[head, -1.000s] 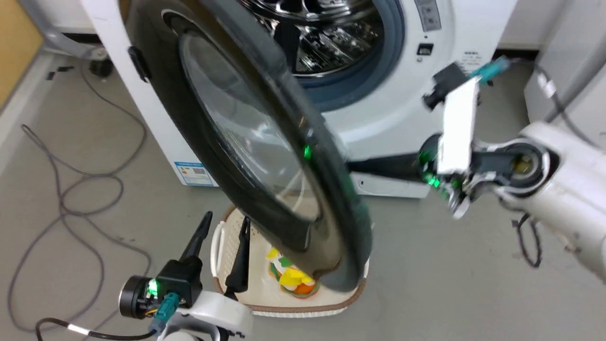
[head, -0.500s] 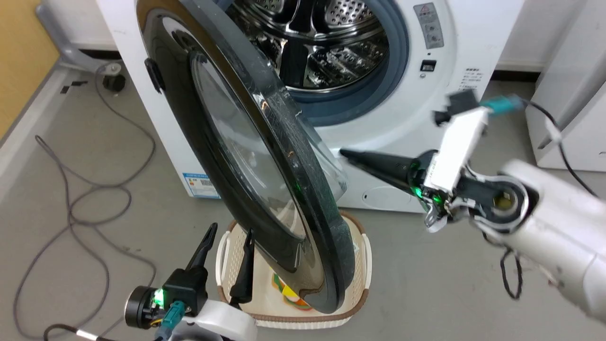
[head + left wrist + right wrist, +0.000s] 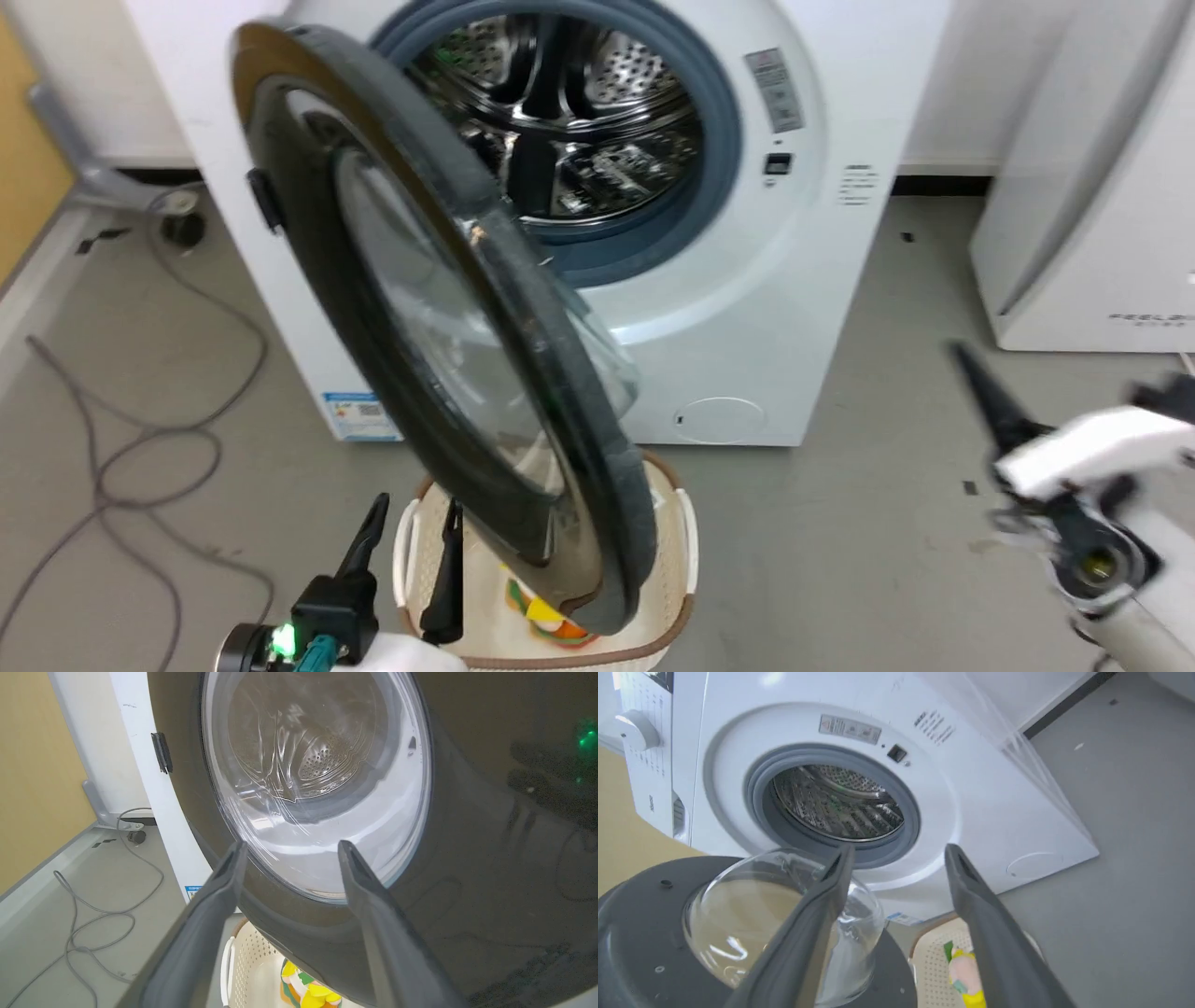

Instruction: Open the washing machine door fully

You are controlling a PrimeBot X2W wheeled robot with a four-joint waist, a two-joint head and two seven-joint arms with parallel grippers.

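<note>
**Head view.** The door (image 3: 439,373) is being left roughly half open. It is hinged at the left of the washer (image 3: 747,355), and its free edge is hanging over the basket (image 3: 688,523) on the floor. The drum (image 3: 560,121) is being exposed behind it. Nothing is being gripped on the door. The left gripper (image 3: 417,504) is being kept low beside the door's outer face with its fingers apart, probably ready to push the door wider. The right gripper (image 3: 980,383), blurred, is being carried well apart from the door at the lower right.

**Left wrist view.** The door's glossy outer face and glass window are being faced closely by the left gripper (image 3: 292,847). Its fingers are being held wide with nothing between them. Whether they are touching the door cannot be told. A toy (image 3: 308,989) is lying in the basket below.

**Right wrist view.** The fingers of the right gripper (image 3: 900,851) are being held wide and empty. The door's inner side and its bulging glass are lying beyond the left finger, and the drum opening is straight ahead.

**Against the earlier frames.** A second ago the right fingers were pressed together at the door's rim, seemingly to drive it outward. Now the rim is being left alone, and the gripper has been drawn back and spread. The left gripper is being held as before. The camera has shifted, so any further swing of the door cannot be judged.
</note>
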